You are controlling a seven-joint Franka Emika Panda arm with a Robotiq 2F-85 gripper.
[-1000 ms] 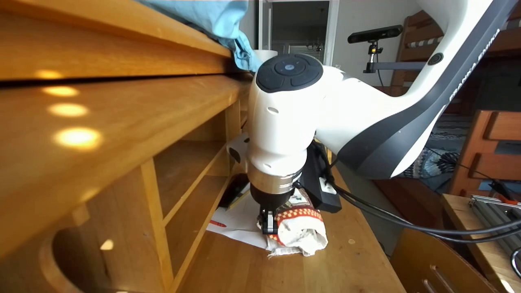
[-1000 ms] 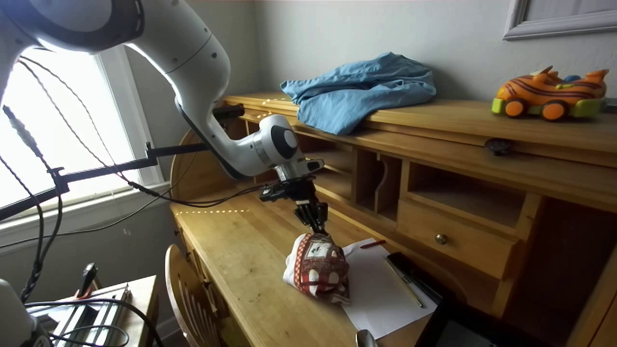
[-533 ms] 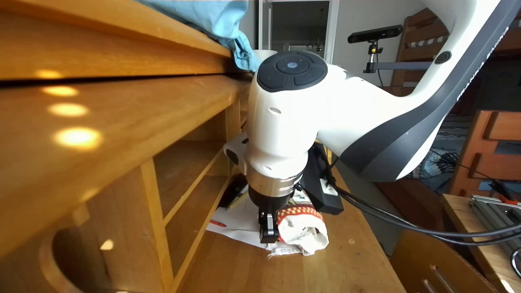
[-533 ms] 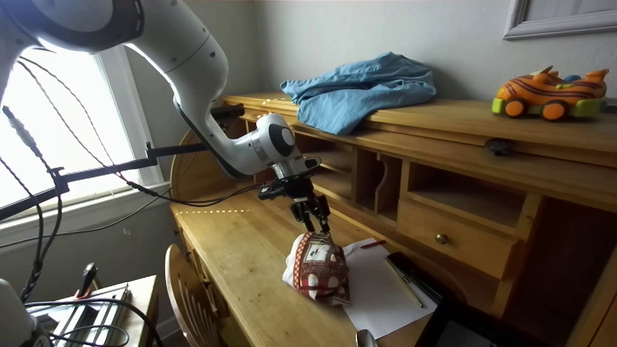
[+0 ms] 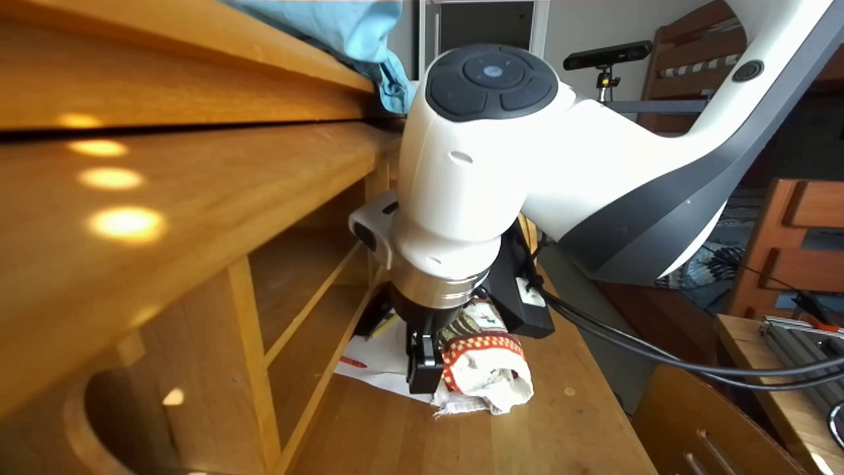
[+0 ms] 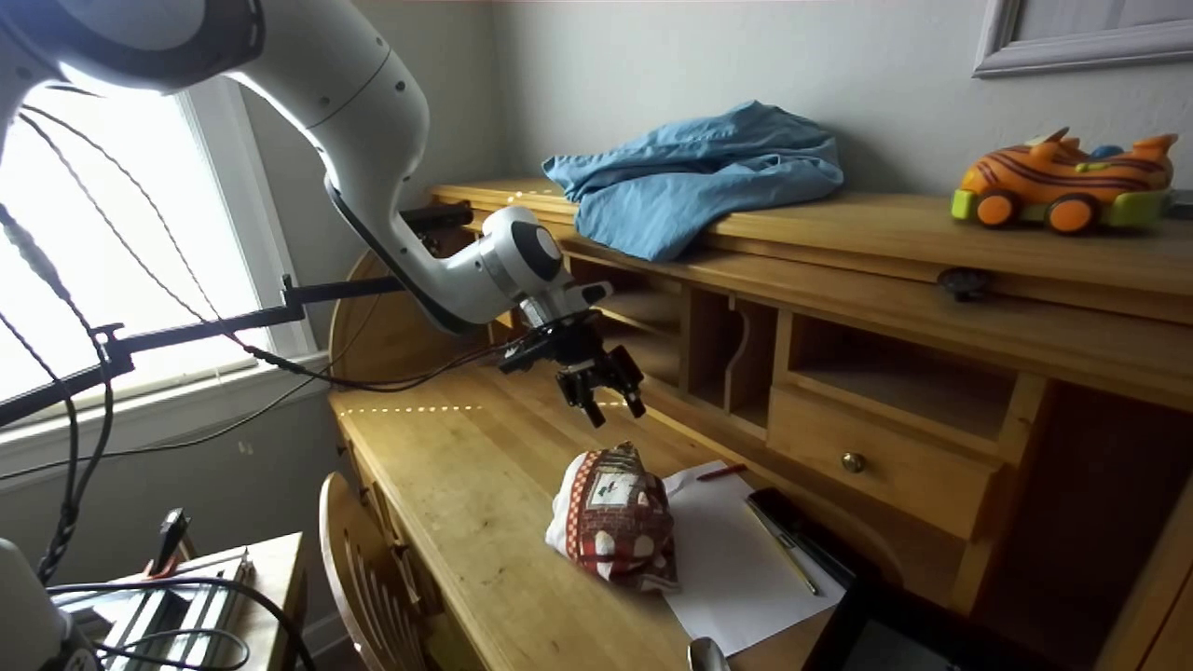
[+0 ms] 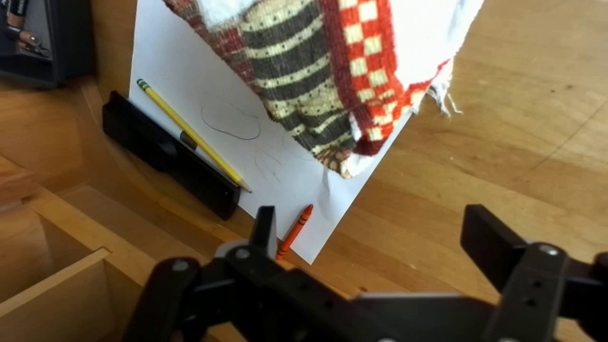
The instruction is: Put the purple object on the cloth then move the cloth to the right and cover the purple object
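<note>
The cloth (image 6: 610,522), printed in dark red, white and checks, lies bunched in a folded mound on the desk, partly over the paper. Its striped and checkered corner (image 7: 304,76) fills the top of the wrist view. In an exterior view the white end of the cloth (image 5: 491,376) shows as a loose roll. No purple object is visible; it is hidden or out of view. Above the cloth and apart from it hovers my gripper (image 6: 617,413). In the wrist view the gripper (image 7: 370,221) is wide open, with only desk and paper seen between its fingers.
White paper (image 6: 736,568) lies beside the cloth, bearing a yellow pencil (image 7: 194,135) and an orange crayon (image 7: 295,230). A black device (image 7: 166,152) rests along the paper's edge. Wooden desk cubbies (image 6: 727,359) rise close behind the gripper. A spoon (image 6: 706,654) lies near the front.
The gripper has spread its fingers, let go of the cloth and risen clear of it, shifting slightly toward the cubbies. The cloth has stayed nearly in place.
</note>
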